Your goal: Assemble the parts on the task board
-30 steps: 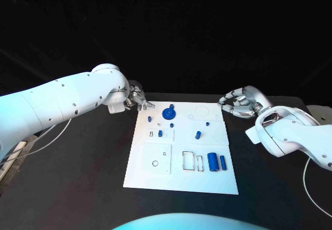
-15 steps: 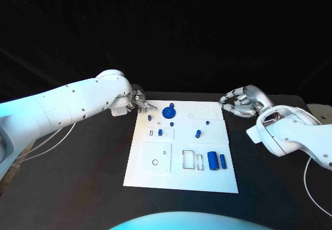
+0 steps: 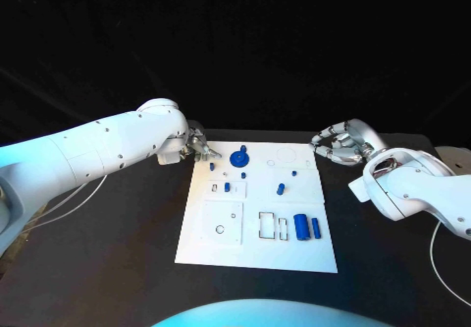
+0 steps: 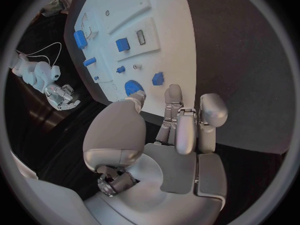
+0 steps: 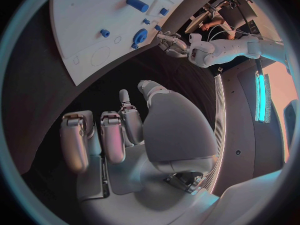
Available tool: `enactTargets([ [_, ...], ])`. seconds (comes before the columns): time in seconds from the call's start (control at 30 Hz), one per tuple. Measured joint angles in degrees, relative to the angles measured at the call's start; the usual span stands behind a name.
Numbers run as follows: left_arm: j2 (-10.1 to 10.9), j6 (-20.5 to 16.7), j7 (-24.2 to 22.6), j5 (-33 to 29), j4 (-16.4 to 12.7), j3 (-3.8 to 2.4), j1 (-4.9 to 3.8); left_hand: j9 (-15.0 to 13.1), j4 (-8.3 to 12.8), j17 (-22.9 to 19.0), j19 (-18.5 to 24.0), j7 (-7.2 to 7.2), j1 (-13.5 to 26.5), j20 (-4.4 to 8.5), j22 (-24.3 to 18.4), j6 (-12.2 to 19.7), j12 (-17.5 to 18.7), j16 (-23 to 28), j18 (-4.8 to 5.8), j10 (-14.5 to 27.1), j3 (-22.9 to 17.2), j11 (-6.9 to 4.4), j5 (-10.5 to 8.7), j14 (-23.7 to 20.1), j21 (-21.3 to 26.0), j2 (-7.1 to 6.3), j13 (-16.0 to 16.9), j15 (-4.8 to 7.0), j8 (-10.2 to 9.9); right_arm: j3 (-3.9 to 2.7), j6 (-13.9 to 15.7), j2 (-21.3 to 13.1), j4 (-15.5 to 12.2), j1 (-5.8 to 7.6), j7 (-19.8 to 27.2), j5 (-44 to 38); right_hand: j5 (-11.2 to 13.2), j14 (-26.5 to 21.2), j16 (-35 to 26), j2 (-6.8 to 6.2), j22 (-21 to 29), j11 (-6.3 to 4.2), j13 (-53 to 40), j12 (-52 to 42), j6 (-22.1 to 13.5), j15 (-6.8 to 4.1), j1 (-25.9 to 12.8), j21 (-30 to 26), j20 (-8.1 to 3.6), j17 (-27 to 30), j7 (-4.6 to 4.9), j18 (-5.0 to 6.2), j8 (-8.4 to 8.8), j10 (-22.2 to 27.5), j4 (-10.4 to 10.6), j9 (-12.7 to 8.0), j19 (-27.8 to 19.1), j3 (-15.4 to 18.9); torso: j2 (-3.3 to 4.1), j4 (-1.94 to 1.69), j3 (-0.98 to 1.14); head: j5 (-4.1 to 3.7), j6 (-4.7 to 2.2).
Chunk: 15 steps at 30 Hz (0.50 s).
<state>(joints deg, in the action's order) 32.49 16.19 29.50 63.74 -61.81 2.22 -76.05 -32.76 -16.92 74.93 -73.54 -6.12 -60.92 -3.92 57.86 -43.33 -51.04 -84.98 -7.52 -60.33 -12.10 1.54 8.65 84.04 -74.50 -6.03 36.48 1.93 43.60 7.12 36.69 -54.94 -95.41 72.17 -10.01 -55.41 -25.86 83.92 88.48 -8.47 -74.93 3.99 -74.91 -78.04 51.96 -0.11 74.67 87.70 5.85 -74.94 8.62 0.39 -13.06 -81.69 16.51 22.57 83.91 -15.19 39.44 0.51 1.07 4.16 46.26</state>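
The white task board (image 3: pixel 260 238) lies in the middle of the black table. On it are a round blue part (image 3: pixel 239 161) near the far edge, several small blue parts around (image 3: pixel 280 190), and two blue cylinders (image 3: pixel 307 228) side by side near the right edge. My left hand (image 3: pixel 197 147) hovers at the board's far left corner, fingers half bent and apart, holding nothing. The left wrist view shows its fingers (image 4: pixel 174 105) just short of the round blue part (image 4: pixel 131 87). My right hand (image 3: pixel 337 146) hangs beyond the far right corner, fingers (image 5: pixel 112 135) curled in on nothing.
Black table surface (image 3: pixel 118 245) lies on both sides of the board. A pale cable (image 3: pixel 69 201) trails across the table under my left arm. The board (image 5: pixel 94 20) lies just to the left of my right hand.
My left arm has shifted only slightly, while its hand stays at the board's far left corner. The right hand has not moved.
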Motion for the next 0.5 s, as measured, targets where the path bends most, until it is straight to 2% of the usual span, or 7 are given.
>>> enactTargets([
  [0.1,-0.15,0.43,0.05,0.01,0.2,0.0,0.09,0.0,0.0,0.0,-0.09,0.0,-0.25,-0.08,0.09,0.0,0.0,-0.23,0.23,0.0,0.0,0.0,0.0,0.0,-0.23,0.24,0.0,0.0,0.0,0.0,0.0,0.01,0.0,0.0,0.01,0.0,0.0,0.0,0.0,0.0,0.0,0.0,0.0,0.0,0.0,0.0,0.0,0.0,0.0,0.0,0.0,0.0,0.0,0.0,0.0,0.0,0.0,0.0,-0.01,-0.02,0.01,0.0,0.01],
  [0.13,-0.22,0.65,0.07,0.01,0.27,0.03,0.15,0.0,0.0,0.0,-0.09,0.0,-0.41,-0.08,0.15,0.0,0.0,-0.37,0.92,0.0,0.0,0.0,0.0,0.0,-0.24,0.05,0.0,0.0,0.0,0.0,0.0,0.01,0.0,0.0,0.01,0.0,0.0,0.0,0.0,0.0,0.0,0.0,0.0,0.0,0.0,0.0,0.0,0.0,0.0,0.0,0.0,0.0,0.0,0.0,0.0,0.0,0.0,0.0,-0.01,-0.03,0.0,0.0,0.01],
  [0.5,-0.67,2.07,0.21,-0.1,0.67,0.23,0.44,0.07,0.0,-0.01,-0.08,0.0,-0.71,-0.08,0.44,0.0,0.0,-0.37,0.92,0.01,0.0,0.01,0.0,0.0,-0.23,0.25,0.0,0.0,0.0,0.0,0.0,0.11,-0.02,0.0,0.01,0.01,0.0,0.0,0.0,0.0,0.01,0.0,0.0,0.0,0.0,0.0,0.0,0.0,0.0,0.01,0.0,0.0,0.0,0.0,0.0,0.0,0.0,0.0,0.03,0.01,0.04,-0.06,0.18],
])
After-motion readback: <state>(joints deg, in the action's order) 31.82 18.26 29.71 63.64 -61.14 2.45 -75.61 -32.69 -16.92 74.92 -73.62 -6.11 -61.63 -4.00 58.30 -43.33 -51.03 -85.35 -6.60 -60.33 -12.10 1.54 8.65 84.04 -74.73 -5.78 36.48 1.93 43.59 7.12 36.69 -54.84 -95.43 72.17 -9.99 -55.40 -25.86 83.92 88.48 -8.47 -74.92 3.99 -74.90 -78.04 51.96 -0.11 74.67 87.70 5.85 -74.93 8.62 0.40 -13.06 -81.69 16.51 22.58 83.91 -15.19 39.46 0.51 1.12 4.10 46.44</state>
